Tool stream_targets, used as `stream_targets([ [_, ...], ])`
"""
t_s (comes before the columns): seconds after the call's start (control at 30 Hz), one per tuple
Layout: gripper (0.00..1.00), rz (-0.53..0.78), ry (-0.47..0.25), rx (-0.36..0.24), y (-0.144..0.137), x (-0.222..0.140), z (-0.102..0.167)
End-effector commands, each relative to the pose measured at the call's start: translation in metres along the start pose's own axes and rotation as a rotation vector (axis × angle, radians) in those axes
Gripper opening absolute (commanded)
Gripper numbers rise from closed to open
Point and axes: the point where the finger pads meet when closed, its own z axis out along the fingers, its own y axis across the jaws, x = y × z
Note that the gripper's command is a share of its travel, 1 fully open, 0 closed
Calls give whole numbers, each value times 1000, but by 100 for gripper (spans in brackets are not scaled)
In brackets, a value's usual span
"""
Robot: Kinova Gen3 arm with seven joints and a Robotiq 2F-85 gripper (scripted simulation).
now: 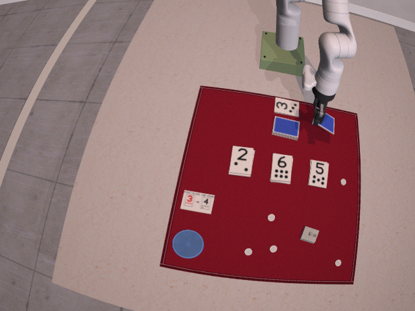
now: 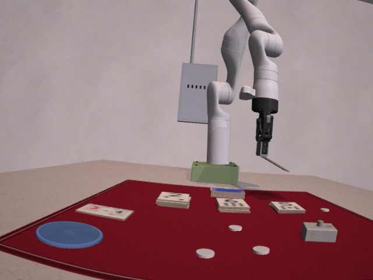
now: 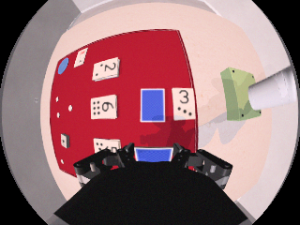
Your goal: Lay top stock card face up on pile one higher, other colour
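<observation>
My gripper (image 1: 316,120) hangs high above the mat's far right part, to the right of the stock. It is shut on one edge of a blue-backed card (image 1: 327,123). The card tilts down away from the fingers in the exterior view (image 2: 274,163), blue back up. The wrist view shows its blue edge between the fingers. The face-down blue stock (image 1: 285,127) lies below and to the left. Three face-up piles show a black 2 (image 1: 242,161), a black 6 (image 1: 281,168) and a black 5 (image 1: 318,173). The held card's face is hidden.
A face-up black 3 card (image 1: 286,106) lies behind the stock. A rule card (image 1: 197,201) and a blue disc (image 1: 188,243) lie at the mat's near left. A wooden block with a peg (image 1: 309,234) and several white discs (image 1: 271,217) lie near the front. The green arm base (image 1: 282,53) stands behind the mat.
</observation>
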Motion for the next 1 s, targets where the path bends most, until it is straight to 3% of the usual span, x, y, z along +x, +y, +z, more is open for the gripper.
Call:
stream_targets([
  [0.0,71,-17,40,-2,2,-8,0],
  [0.4,71,-16,245,-4,2,-12,0],
  [0.47,71,-16,245,-4,2,-12,0],
  [0.97,71,-16,587,-6,2,-17,2],
])
